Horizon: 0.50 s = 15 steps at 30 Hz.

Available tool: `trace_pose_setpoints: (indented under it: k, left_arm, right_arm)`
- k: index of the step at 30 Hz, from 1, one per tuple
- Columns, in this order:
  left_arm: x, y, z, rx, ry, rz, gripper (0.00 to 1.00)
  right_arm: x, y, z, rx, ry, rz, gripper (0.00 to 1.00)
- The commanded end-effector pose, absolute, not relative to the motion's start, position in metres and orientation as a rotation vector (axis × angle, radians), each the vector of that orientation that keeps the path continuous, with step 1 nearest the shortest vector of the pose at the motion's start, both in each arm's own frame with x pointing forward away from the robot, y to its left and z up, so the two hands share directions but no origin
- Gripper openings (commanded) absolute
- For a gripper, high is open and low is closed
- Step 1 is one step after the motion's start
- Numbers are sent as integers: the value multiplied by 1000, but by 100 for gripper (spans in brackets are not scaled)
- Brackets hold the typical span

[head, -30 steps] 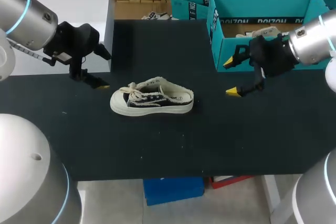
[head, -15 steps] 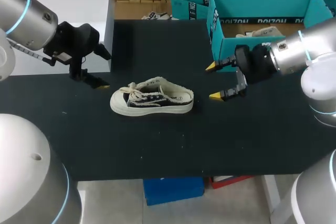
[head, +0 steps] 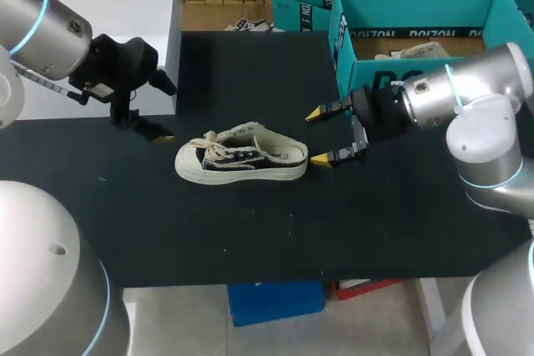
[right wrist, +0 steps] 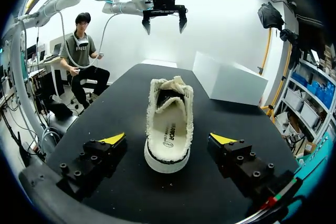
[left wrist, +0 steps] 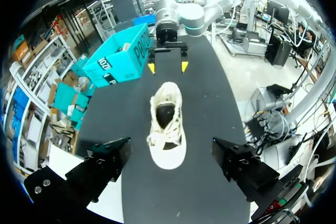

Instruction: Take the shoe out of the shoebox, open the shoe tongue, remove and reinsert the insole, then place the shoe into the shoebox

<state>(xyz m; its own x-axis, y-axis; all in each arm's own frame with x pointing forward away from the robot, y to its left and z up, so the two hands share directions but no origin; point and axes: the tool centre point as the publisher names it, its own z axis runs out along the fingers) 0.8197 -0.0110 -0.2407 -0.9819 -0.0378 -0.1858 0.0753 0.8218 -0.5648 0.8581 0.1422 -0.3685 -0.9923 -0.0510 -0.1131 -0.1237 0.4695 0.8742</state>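
A cream and black low shoe (head: pixel 242 156) lies on its sole on the black table (head: pixel 250 231), toe to the left. My right gripper (head: pixel 318 136) stands open right at its heel. In the right wrist view the heel end of the shoe (right wrist: pixel 169 127) sits between the yellow tips of my right gripper (right wrist: pixel 168 139) without touching them. My left gripper (head: pixel 167 112) hangs open just beyond the toe. From the left wrist the shoe (left wrist: pixel 167 124) stretches away ahead of my left gripper (left wrist: pixel 170 149), with the right gripper (left wrist: pixel 168 66) at its far end. The teal shoebox (head: pixel 342 47) stands at the back right.
A second light shoe (head: pixel 409 52) lies inside the shoebox. A white block (head: pixel 125 14) stands at the back left of the table, behind my left arm. More teal boxes sit behind the shoebox. Bare table lies in front of the shoe.
My right gripper has travelled left from beside the shoebox to the shoe's heel, staying open. The left arm and the shoe have not moved.
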Motion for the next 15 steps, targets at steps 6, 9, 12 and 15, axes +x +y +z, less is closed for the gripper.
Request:
trace_pose_setpoints:
  k: [6, 9, 12, 15]
  left_arm:
    - [819, -11, -242, 32, 2811, -886, 100]
    - [819, -11, -242, 32, 2811, -886, 100]
    - [819, -11, -242, 32, 2811, -886, 100]
    - [819, -11, -242, 32, 2811, -886, 100]
  right_arm:
    - [867, 166, -392, -155, 2641, 1616, 100]
    - [866, 170, -398, -154, 2647, 1619, 100]
    - [866, 174, -404, -154, 2650, 1628, 100]
    - [865, 178, -409, -153, 2647, 1639, 100]
